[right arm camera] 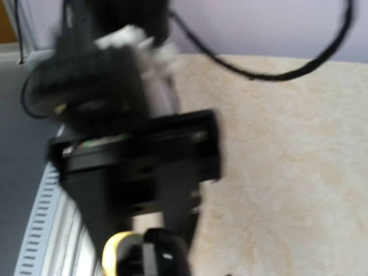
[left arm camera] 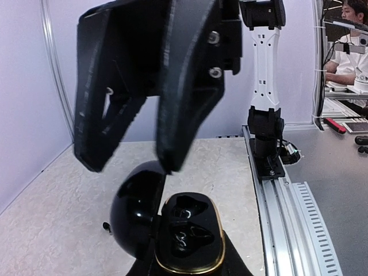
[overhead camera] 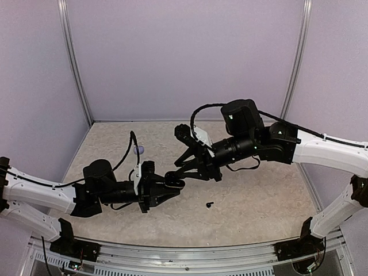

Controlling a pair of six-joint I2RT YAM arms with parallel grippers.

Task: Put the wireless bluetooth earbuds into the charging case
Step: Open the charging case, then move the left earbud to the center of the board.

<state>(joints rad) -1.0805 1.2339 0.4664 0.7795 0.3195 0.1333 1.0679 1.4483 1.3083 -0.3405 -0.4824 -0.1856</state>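
Note:
My left gripper (overhead camera: 164, 190) is shut on the black charging case (left arm camera: 190, 236), which has a gold rim and is held above the table. Its lid (left arm camera: 133, 210) stands open to the left, and both wells look dark and glossy. My right gripper (left arm camera: 129, 167) hangs just above the case with its fingers (left arm camera: 184, 86) spread apart. One fingertip is at the lid's edge, and nothing shows between the fingers. One black earbud (overhead camera: 210, 204) lies on the table near the front, and another farther back shows in the left wrist view (left arm camera: 106, 227). The right wrist view is blurred and shows the gold rim (right arm camera: 115, 247) and a black gripper.
A small pale rounded object (overhead camera: 138, 149) lies behind the left arm's cable. The mat (overhead camera: 259, 195) is beige, with lilac walls on three sides. A metal rail (left arm camera: 282, 201) runs along the near edge, and the right arm's base (left arm camera: 265, 144) is bolted there.

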